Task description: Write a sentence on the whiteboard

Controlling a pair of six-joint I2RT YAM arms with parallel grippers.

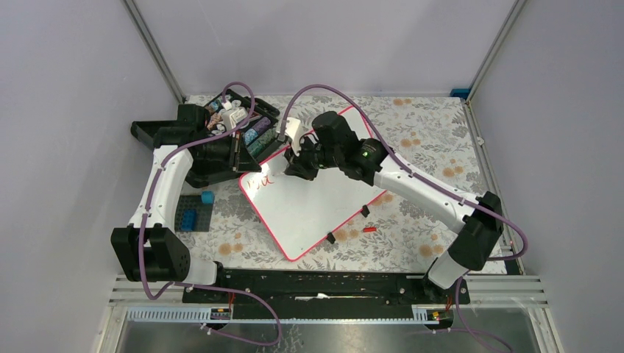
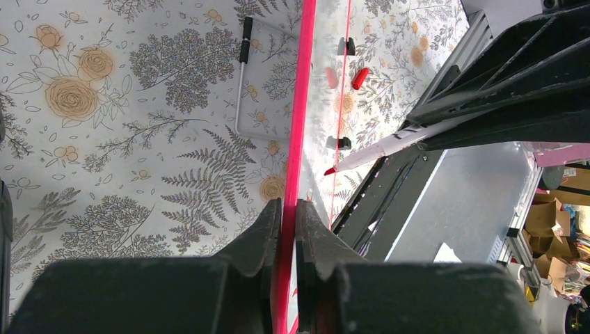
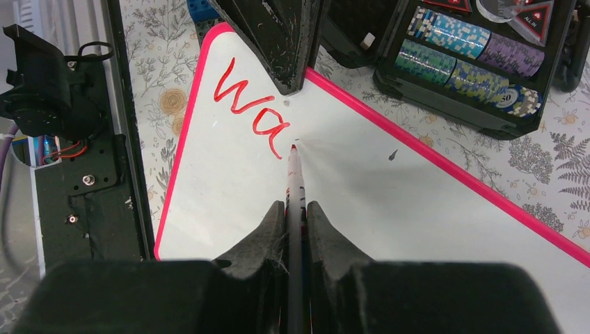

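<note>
The whiteboard [image 1: 316, 209] lies tilted on the floral table; it also shows in the right wrist view [image 3: 417, 223]. My left gripper [image 2: 288, 209] is shut on its pink-red rim [image 2: 300, 104] at the far left edge, and shows at the top of the right wrist view [image 3: 289, 56]. My right gripper [image 3: 296, 209] is shut on a white marker [image 3: 295, 174]. The marker's red tip is close to the board just after the red letters "Wa" [image 3: 250, 104], the only part of the sentence I see. In the top view the right gripper [image 1: 298, 168] hovers over the board's upper left part.
An open black case [image 1: 235, 129] of poker chips [image 3: 473, 56] stands behind the board's left corner. A red marker cap [image 1: 369, 229] lies right of the board, near its two black clips [image 1: 365, 210]. Blue bricks on a dark plate [image 1: 195, 213] lie to the left.
</note>
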